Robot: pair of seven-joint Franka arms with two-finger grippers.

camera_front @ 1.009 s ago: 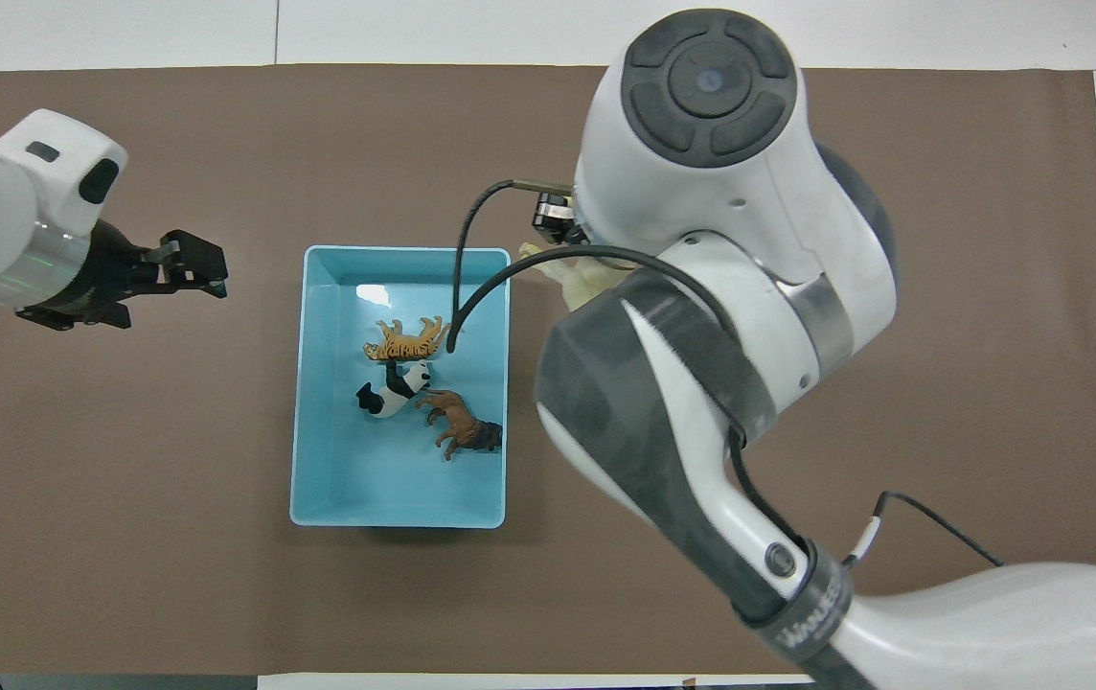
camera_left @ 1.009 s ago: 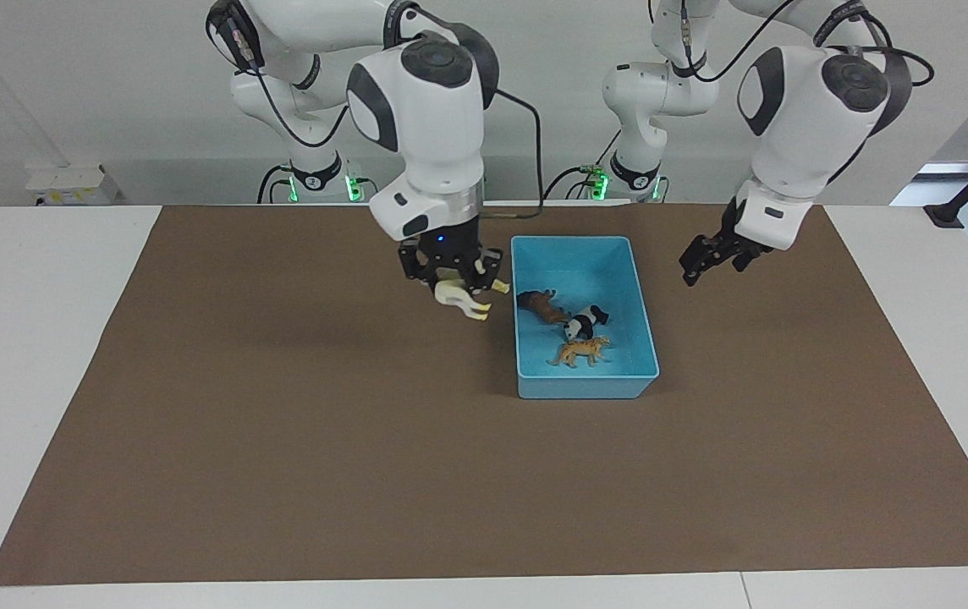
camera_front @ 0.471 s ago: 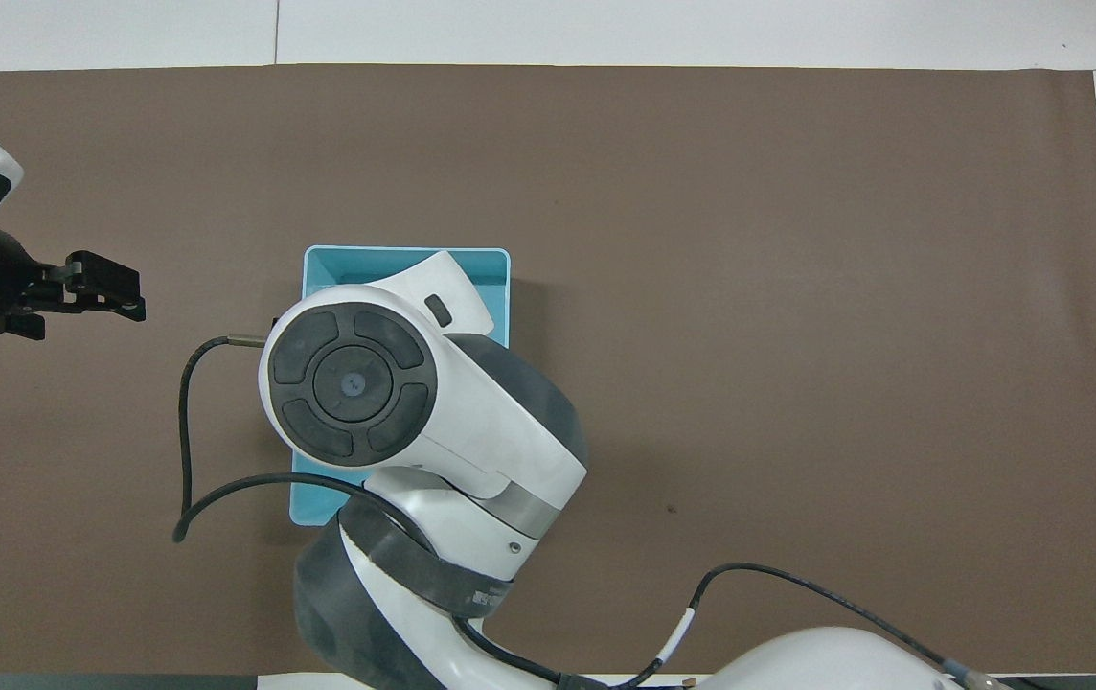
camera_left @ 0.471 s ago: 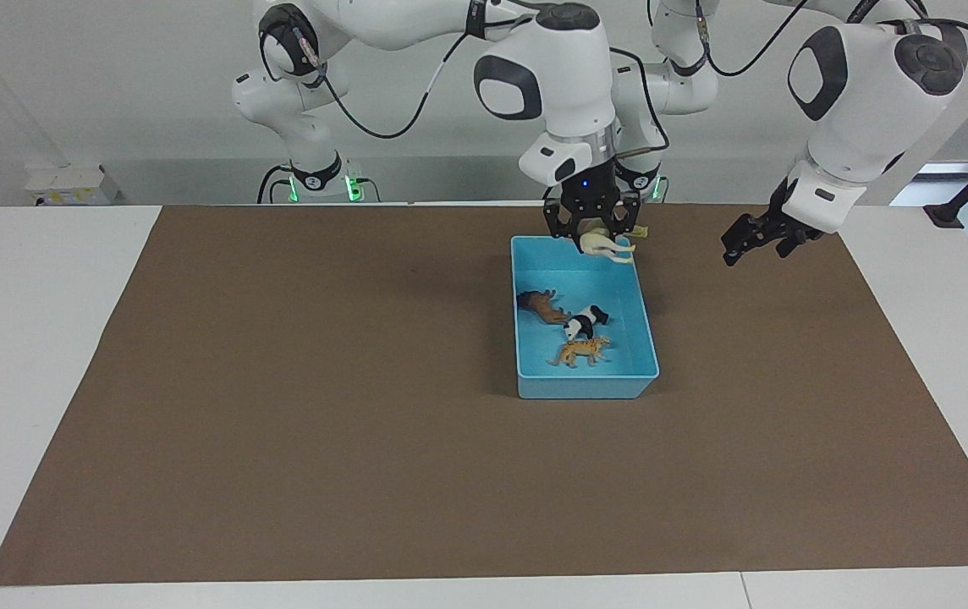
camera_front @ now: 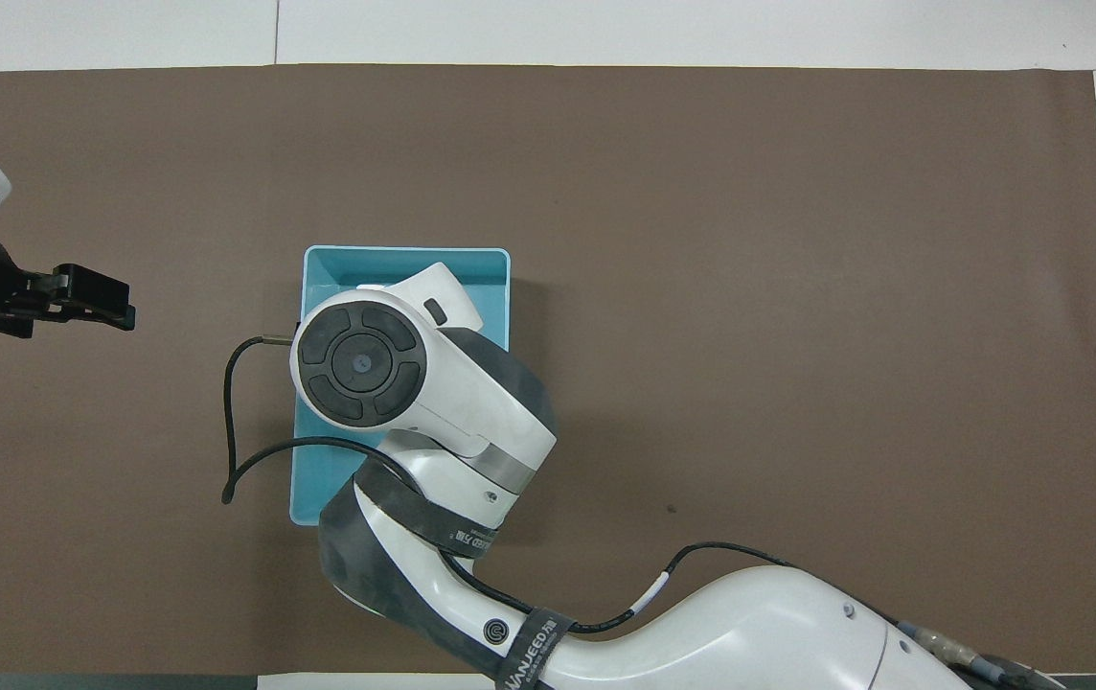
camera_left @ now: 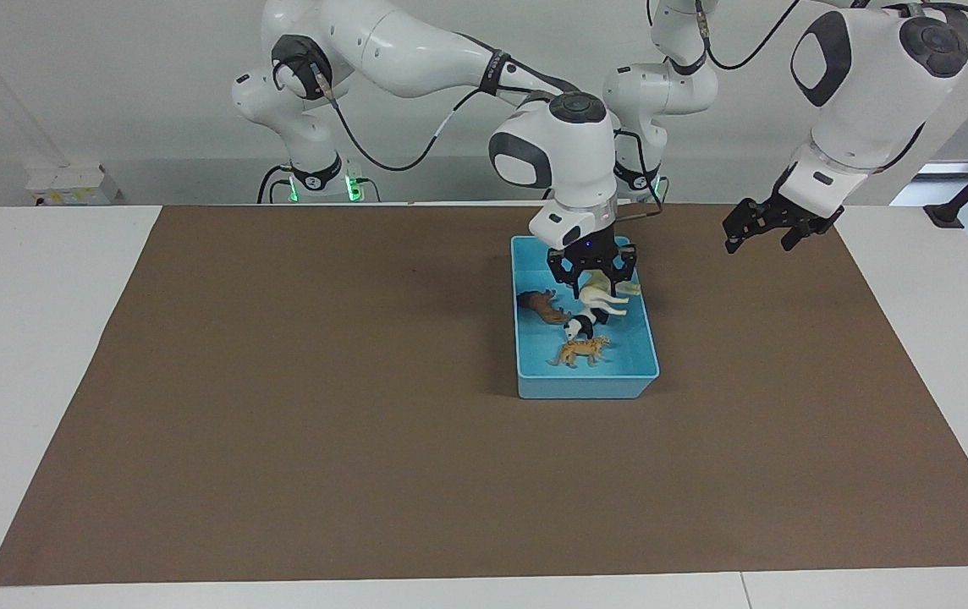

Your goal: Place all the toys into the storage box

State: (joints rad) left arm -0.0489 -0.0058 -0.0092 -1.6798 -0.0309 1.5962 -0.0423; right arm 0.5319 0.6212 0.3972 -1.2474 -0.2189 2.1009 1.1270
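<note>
Right claw (camera_left: 592,277) opening to let go of horse (camera_left: 601,296), now lowered from above storage box (camera_left: 585,389) rim to just above panda (camera_left: 583,324); lion (camera_left: 540,305), tiger (camera_left: 581,350) inside. Release finishes task. Left claw (camera_left: 759,227) waits over table beside box, fingers look apart.

We're in a robotics lab. Two white arms (camera_left: 416,51) bolted by a white table (camera_left: 35,338), brown mat (camera_left: 323,406) on top, bare grey wall.

A white table (camera_left: 44,355) carries a large brown mat (camera_left: 323,423) that covers most of its top, leaving white margins at both ends. Directly on the mat sits a light blue storage box (camera_left: 585,387), placed toward the left arm's end and nearer to the robots than the mat's middle.
</note>
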